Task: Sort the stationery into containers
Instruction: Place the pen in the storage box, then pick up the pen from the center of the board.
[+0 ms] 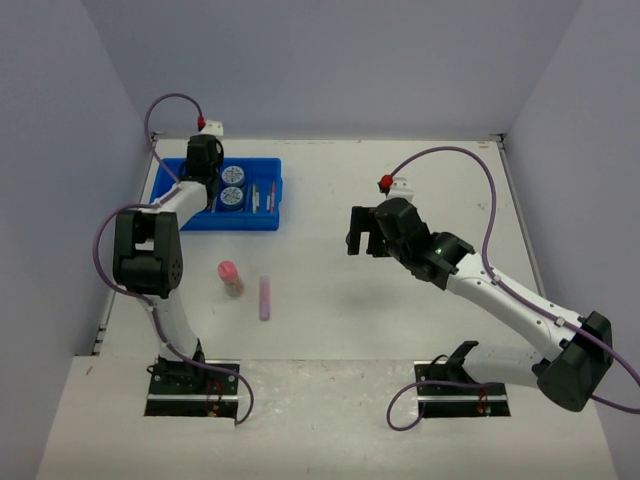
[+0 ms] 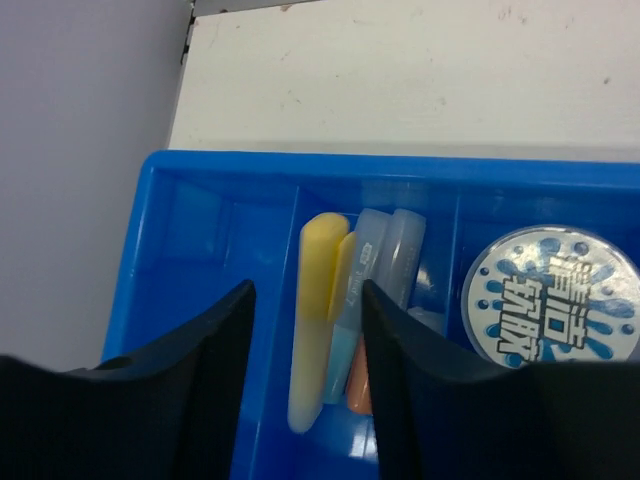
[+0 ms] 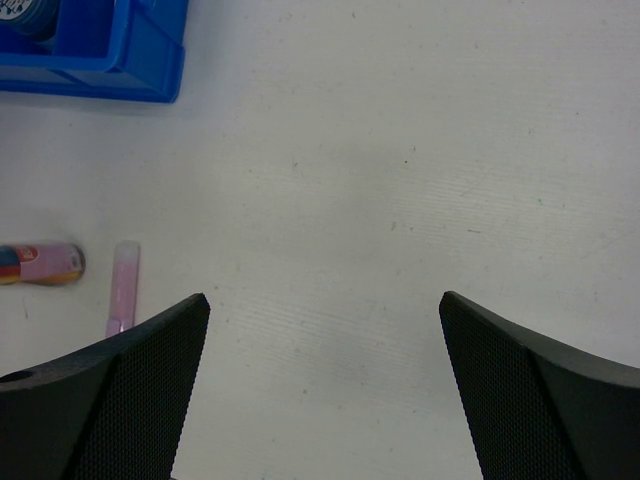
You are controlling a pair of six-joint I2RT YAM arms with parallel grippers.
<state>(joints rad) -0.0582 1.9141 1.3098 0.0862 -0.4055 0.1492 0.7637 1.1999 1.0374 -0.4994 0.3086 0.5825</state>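
Blue tray (image 1: 245,221), far left: 2 round tubs (image 1: 238,175), a few thin pens (image 1: 257,197), marker sticks (image 2: 315,320) bunched in one compartment, count unclear.
Table, near side of tray: 1 pink-capped bottle (image 1: 231,278), 1 purple marker (image 1: 265,297).
Left gripper (image 2: 306,300) above tray, jaws apart, gripping nothing.
Right gripper (image 3: 325,300) mid-table, jaws wide apart.

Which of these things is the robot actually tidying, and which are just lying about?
Part of the job: bright blue plastic divided tray; pastel marker sticks inside it; thin pens; two round blue tubs; small pink-capped bottle and pale purple marker stick, both loose on the table.
Just there: purple cables; red-capped white fittings on the robot's wrists.
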